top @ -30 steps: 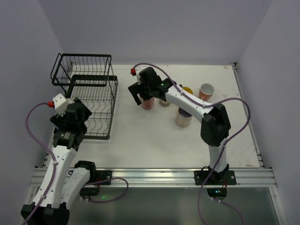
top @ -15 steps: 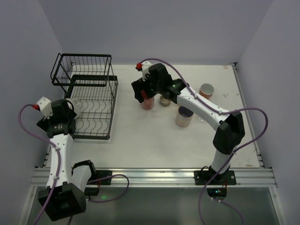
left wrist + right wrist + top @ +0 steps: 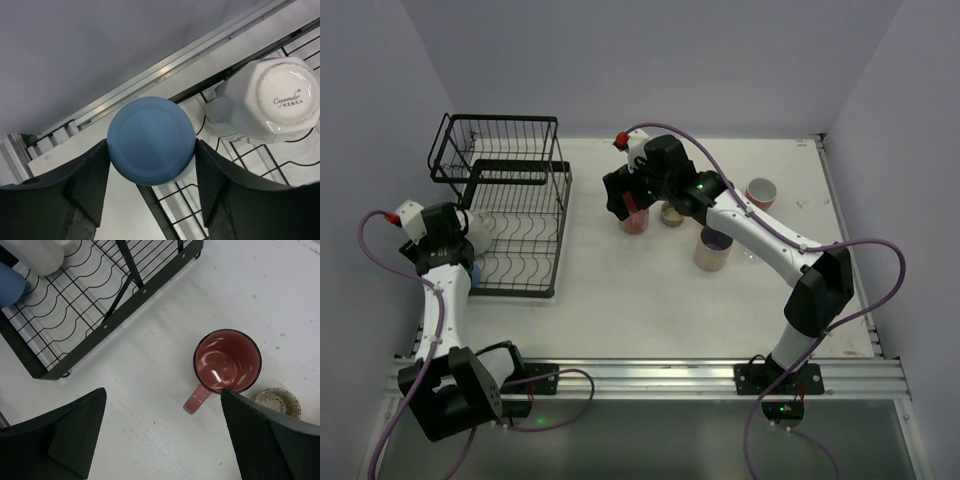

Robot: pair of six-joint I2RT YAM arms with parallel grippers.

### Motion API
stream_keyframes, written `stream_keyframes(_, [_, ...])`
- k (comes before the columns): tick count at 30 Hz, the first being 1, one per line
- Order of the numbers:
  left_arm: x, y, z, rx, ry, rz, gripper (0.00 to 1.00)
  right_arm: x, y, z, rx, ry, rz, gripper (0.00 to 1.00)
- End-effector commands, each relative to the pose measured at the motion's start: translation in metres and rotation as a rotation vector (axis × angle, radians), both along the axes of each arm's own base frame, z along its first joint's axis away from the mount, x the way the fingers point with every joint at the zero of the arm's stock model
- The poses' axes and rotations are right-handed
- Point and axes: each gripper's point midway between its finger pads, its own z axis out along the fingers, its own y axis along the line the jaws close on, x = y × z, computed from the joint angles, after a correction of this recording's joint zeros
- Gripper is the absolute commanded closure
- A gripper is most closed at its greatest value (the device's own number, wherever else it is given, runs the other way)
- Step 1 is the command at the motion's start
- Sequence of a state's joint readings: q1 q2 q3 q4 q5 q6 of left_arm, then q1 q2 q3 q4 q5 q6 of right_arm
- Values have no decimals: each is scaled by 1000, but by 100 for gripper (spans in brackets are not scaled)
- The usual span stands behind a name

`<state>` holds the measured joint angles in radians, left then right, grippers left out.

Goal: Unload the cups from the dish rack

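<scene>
The black wire dish rack (image 3: 520, 190) stands at the table's left. In the left wrist view a blue cup (image 3: 150, 141) sits upside down at the near left edge of the rack's lower tray (image 3: 225, 165). My left gripper (image 3: 151, 146) is shut on it, one finger on each side. A white cup (image 3: 272, 100) lies upside down on the tray beside it. My right gripper (image 3: 163, 390) hangs open over the table next to a pink-red mug (image 3: 227, 361), holding nothing. In the top view the left gripper (image 3: 468, 252) is at the rack's near left side and the right gripper (image 3: 625, 205) is above the mug (image 3: 636, 222).
Right of the rack, cups stand on the table: a small speckled cup (image 3: 671, 213), a beige cup with a blue inside (image 3: 712, 250) and an orange cup (image 3: 760, 193). The right arm reaches over them. A metal rail (image 3: 165, 70) runs along the table's left edge.
The left arm swung left to the rack's near left side and its jaws closed on the blue cup. The right gripper shifted slightly away from the rack, staying open by the mug.
</scene>
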<state>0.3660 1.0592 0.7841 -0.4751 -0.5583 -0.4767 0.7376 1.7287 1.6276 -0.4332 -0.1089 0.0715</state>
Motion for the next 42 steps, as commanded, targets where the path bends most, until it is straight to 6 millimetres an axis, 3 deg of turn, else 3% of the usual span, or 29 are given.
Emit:
stream_keyframes(1, [9,8,23,40,-59,-4,43,-2,-1,33,72,-56,4,1])
stream_keyframes(2, [10,5,22,31,-65,-19,49,-4,-2,35,77,-64,3,1])
stream_keyframes(7, [11,-10,36,8,-151,-86,62,-13,-5,48,133,-78,3,1])
stream_keyframes(8, [12,-16,38,-10,-167,-114,65,-16,-7,63,171,-104,2,1])
stream_keyframes(11, [13,-34,56,-18,-249,-182,71,-26,-6,80,261,-113,16,1])
stream_keyframes(12, [12,-40,66,-9,-282,-205,72,-34,-9,96,312,-121,16,1])
stream_keyframes(13, [11,-45,71,-6,-299,-222,73,-41,-8,94,333,-107,33,1])
stream_keyframes(15, [9,-57,83,1,-316,-268,73,-52,-9,118,431,-119,41,1])
stream_keyframes(19, [1,-82,103,-11,-357,-366,74,-67,-14,137,571,-94,27,1])
stream_keyframes(20, [1,-94,109,-34,-384,-422,74,-71,-14,136,600,-78,28,1])
stream_keyframes(22, [-1,-117,119,-82,-449,-513,74,-84,-17,156,724,-51,35,1])
stream_keyframes(24, [2,-149,128,-186,-534,-632,74,-97,-17,148,836,35,40,1])
stream_keyframes(25, [6,-166,131,-235,-571,-705,74,-102,-19,115,838,104,17,1])
stream_keyframes(26, [7,-194,125,-331,-595,-832,75,-111,-26,134,935,73,42,1])
stream_keyframes(27, [11,-207,141,-376,-687,-881,75,-116,-29,128,996,124,25,1])
stream_keyframes(28, [12,-219,146,-424,-725,-935,75,-122,-30,95,989,179,4,1])
stream_keyframes(29, [12,-239,152,-476,-783,-1049,75,-127,-34,103,1048,160,24,1])
stream_keyframes(31, [11,-255,151,-605,-829,-1090,76,-138,-32,82,1050,215,33,2])
stream_keyframes(33, [5,-275,173,-686,-934,-1200,76,-143,-28,76,1042,223,49,2])
stream_keyframes(37, [-6,-309,176,-867,-977,-1339,76,-153,-9,66,1019,250,133,3])
stream_keyframes(42, [-15,-343,167,-1000,-955,-1448,76,-145,-5,68,1063,236,107,5])
